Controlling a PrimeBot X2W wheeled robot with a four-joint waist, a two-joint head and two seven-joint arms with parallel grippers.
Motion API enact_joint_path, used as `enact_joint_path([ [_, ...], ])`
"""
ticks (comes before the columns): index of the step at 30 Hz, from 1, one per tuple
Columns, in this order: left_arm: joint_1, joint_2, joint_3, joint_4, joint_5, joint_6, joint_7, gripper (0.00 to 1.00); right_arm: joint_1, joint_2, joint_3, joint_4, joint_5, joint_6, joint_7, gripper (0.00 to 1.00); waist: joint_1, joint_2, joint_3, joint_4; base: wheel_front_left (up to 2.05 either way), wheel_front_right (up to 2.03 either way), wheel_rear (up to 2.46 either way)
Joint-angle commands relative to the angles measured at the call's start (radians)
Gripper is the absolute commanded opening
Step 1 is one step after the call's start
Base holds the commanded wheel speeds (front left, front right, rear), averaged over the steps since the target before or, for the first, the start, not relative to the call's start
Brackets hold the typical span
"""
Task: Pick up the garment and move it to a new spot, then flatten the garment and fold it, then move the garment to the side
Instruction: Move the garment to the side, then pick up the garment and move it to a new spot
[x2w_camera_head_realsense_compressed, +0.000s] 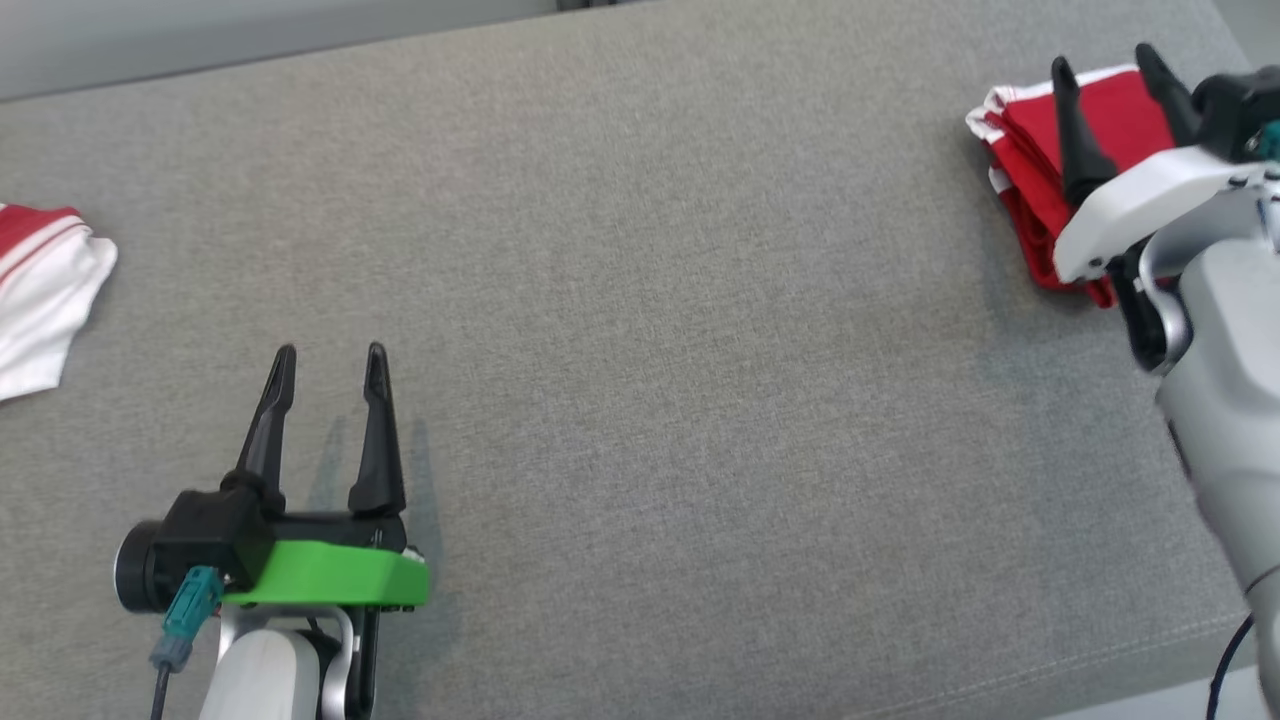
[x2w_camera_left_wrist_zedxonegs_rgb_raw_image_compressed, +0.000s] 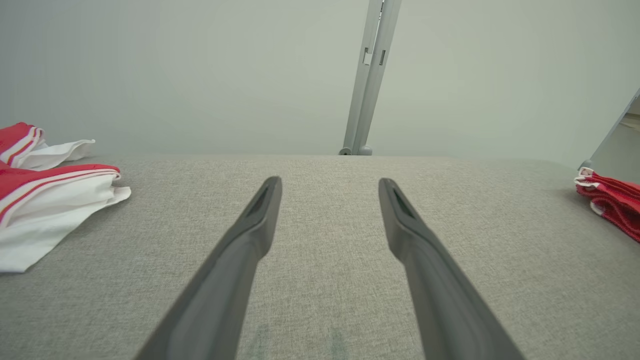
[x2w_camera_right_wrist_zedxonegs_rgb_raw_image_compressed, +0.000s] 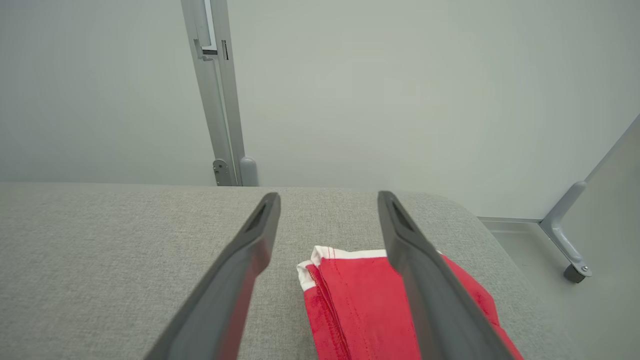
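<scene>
A folded red garment (x2w_camera_head_realsense_compressed: 1050, 165) with white trim lies flat at the far right of the grey cushioned surface (x2w_camera_head_realsense_compressed: 640, 300). My right gripper (x2w_camera_head_realsense_compressed: 1105, 62) hovers just over it with its fingers spread and nothing between them. The right wrist view has the garment (x2w_camera_right_wrist_zedxonegs_rgb_raw_image_compressed: 360, 305) lying below and between those open fingers (x2w_camera_right_wrist_zedxonegs_rgb_raw_image_compressed: 327, 200). At the lower left my left gripper (x2w_camera_head_realsense_compressed: 330, 355) stands open over bare fabric, far from the garment. From the left wrist the gripper (x2w_camera_left_wrist_zedxonegs_rgb_raw_image_compressed: 330, 182) is open and the red garment (x2w_camera_left_wrist_zedxonegs_rgb_raw_image_compressed: 612, 202) is at the right edge.
A second garment (x2w_camera_head_realsense_compressed: 40, 295), red and white, lies crumpled at the left edge, also seen in the left wrist view (x2w_camera_left_wrist_zedxonegs_rgb_raw_image_compressed: 45, 210). Grey metal posts (x2w_camera_right_wrist_zedxonegs_rgb_raw_image_compressed: 220, 100) and a pale wall stand behind the surface. A castor leg (x2w_camera_right_wrist_zedxonegs_rgb_raw_image_compressed: 570, 245) stands on the floor to the right.
</scene>
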Motion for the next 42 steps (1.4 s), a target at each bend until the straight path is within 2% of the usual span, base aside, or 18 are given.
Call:
enact_joint_path([
  [1, 0.02, -0.005, 0.013, 0.007, -0.011, 0.007, 0.0, 1.0, 0.046, 0.025, -0.012, -0.026, -0.012, -0.001, -0.006, 1.0, 0.0, 0.0, -0.072, 0.042, 0.0, 0.0, 0.0],
  [5, 0.049, -0.016, 0.044, 0.03, -0.035, 0.012, 0.0, 1.0, 0.166, 0.089, -0.067, -0.134, -0.067, -0.001, -0.012, 1.0, 0.0, 0.0, -0.117, 0.069, 0.0, 0.0, 0.0],
  [12, 0.095, -0.026, 0.061, 0.071, -0.06, 0.029, 0.0, 1.0, 0.434, 0.239, -0.172, -0.374, -0.155, -0.001, -0.01, 1.0, 0.0, 0.0, -0.168, 0.121, 0.0, 0.0, 0.0],
  [16, 0.119, -0.029, 0.046, 0.097, -0.073, 0.048, 0.0, 1.0, 0.571, 0.275, -0.223, -0.508, -0.173, -0.001, -0.01, 1.0, 0.0, 0.0, -0.189, 0.15, 0.0, 0.0, 0.0],
  [21, 0.131, -0.029, 0.02, 0.107, -0.094, 0.066, 0.0, 1.0, 0.695, 0.287, -0.238, -0.632, -0.181, -0.001, -0.01, 1.0, 0.0, 0.0, -0.198, 0.167, 0.0, 0.0, 0.0],
  [26, 0.124, -0.029, 0.001, 0.118, -0.099, 0.074, 0.0, 1.0, 0.744, 0.286, -0.231, -0.669, -0.164, -0.001, -0.01, 1.0, 0.0, 0.0, -0.205, 0.168, 0.0, 0.0, 0.0],
  [42, 0.111, -0.029, -0.019, 0.129, -0.098, 0.072, 0.0, 1.0, 0.762, 0.287, -0.22, -0.653, -0.176, -0.001, -0.001, 1.0, 0.0, 0.0, -0.212, 0.156, 0.0, 0.0, 0.0],
])
